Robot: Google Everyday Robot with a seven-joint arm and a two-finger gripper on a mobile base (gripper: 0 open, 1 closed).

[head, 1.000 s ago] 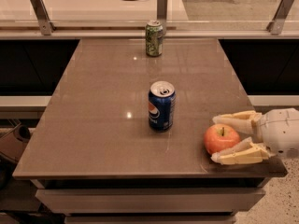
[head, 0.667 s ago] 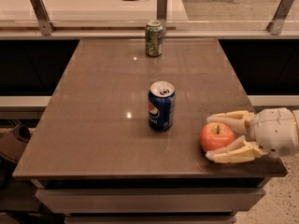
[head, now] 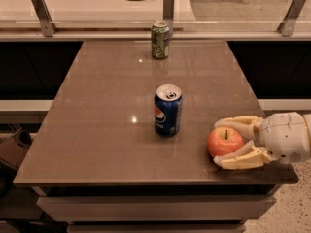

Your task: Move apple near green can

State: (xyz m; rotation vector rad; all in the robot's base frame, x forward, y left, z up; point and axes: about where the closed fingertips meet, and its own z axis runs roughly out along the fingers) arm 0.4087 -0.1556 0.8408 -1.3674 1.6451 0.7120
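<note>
The red-orange apple (head: 225, 141) sits at the table's front right, near the edge. My gripper (head: 217, 143) reaches in from the right, its two pale fingers closed on the far and near sides of the apple. The green can (head: 160, 40) stands upright at the far edge of the table, centre, well away from the apple.
A blue Pepsi can (head: 168, 109) stands upright mid-table, just left of the apple. The brown table (head: 97, 106) ends close to the apple at the front and right edges. A rail with metal posts (head: 41, 13) runs behind the table.
The gripper and the apple have shifted a little to the left, toward the Pepsi can. Both cans have stayed put.
</note>
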